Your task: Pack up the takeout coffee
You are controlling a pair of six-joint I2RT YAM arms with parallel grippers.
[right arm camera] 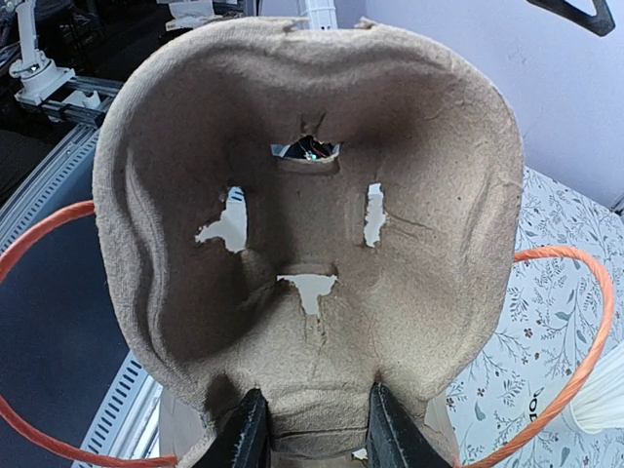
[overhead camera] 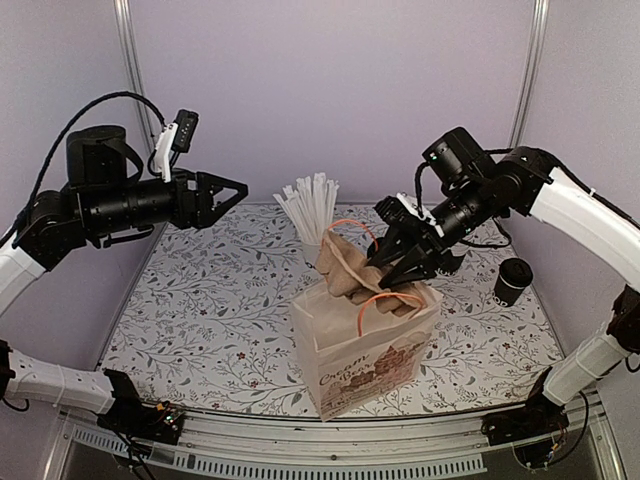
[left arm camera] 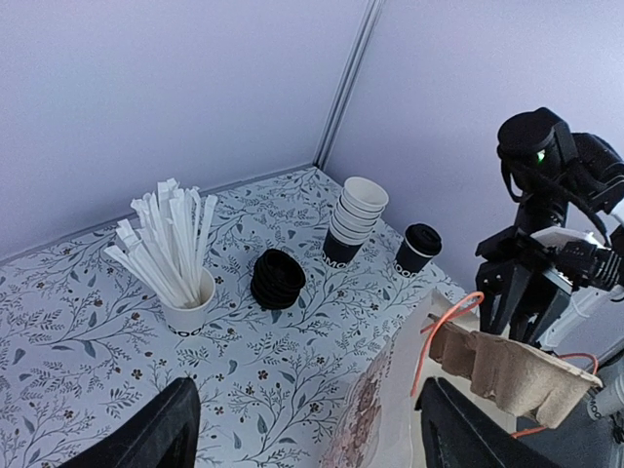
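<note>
The rim of a pulp cup carrier (right arm camera: 439, 244) was clamped between the narrowed fingers of the right gripper (right arm camera: 310, 429) and held tilted over the paper bag (overhead camera: 365, 355). The left gripper (overhead camera: 228, 192) was spread wide, empty, in open air. The takeout coffee (overhead camera: 512, 281) was seen upright near the right edge of the table (overhead camera: 200, 330), apart from the bag.

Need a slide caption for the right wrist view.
Right gripper pinching the rim of a molded-pulp cup carrier, cavity facing the camera.

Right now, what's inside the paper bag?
A pulp cup carrier, pinched by the right gripper, tilts out of the mouth of the paper bag; the rest is hidden by carrier and walls.
</note>
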